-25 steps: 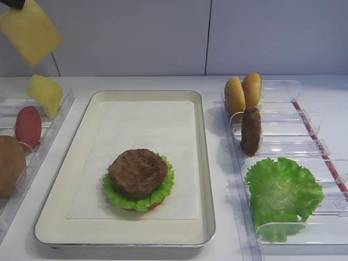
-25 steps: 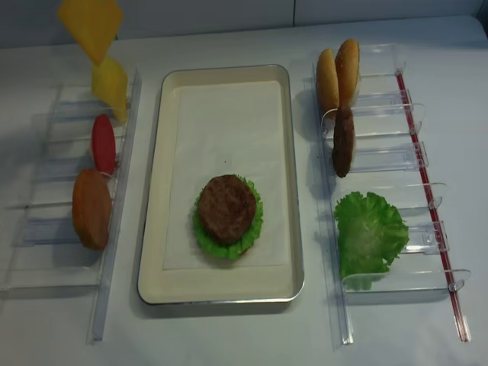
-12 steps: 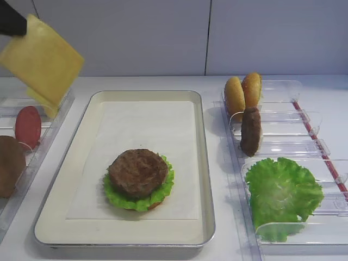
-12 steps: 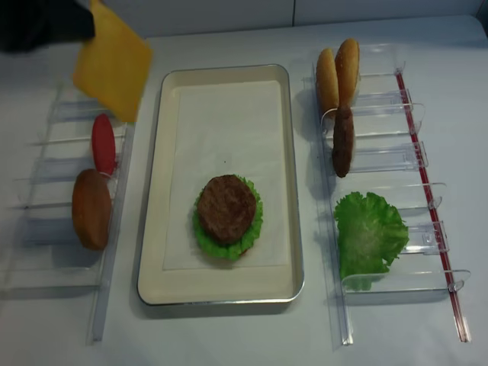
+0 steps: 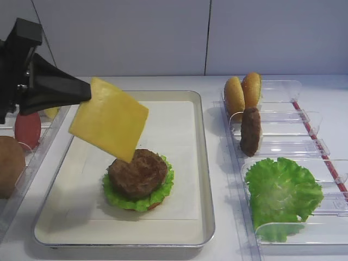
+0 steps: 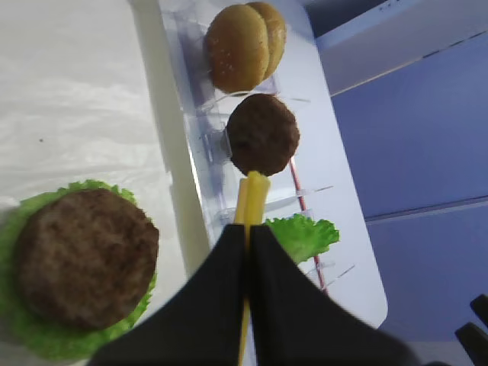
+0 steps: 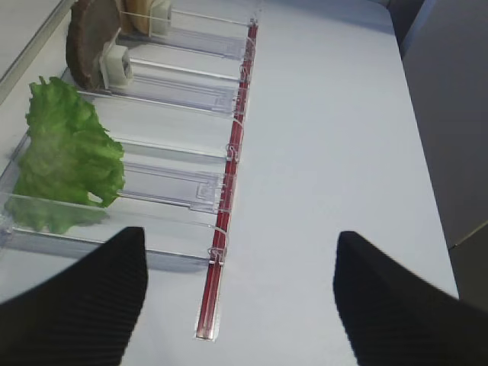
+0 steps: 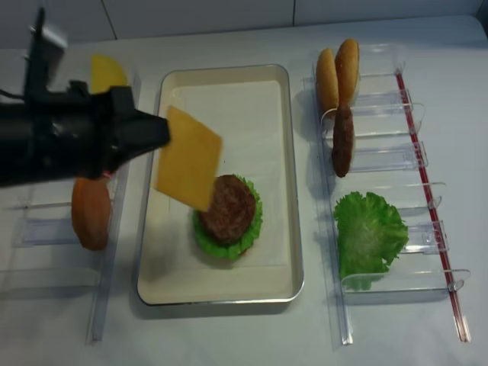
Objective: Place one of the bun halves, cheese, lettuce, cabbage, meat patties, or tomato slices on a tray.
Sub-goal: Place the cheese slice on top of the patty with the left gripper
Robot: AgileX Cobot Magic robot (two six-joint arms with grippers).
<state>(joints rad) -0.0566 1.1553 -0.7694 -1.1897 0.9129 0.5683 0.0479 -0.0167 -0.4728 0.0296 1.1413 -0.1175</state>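
The white bench [image 5: 163, 84] carries the silver tray [image 5: 205, 179], lined with white paper, between clear plastic bins [image 5: 293, 147]. The left end effector [image 5: 87, 92], its black fingers pressed together, pinches one corner of the cheese [image 5: 109, 119]; the slice hangs tilted in the air above the tray, its lowest corner just over the near-left edge of the stacked meat patty [image 5: 138, 173], which rests on lettuce [image 5: 140, 201] on the paper. The right end effector [image 7: 236, 297] shows its two fingers spread wide over bare bench beside the right bins. Those bins hold loose lettuce [image 5: 283, 193], a standing patty [image 5: 251, 130] and two bun halves [image 5: 243, 92]
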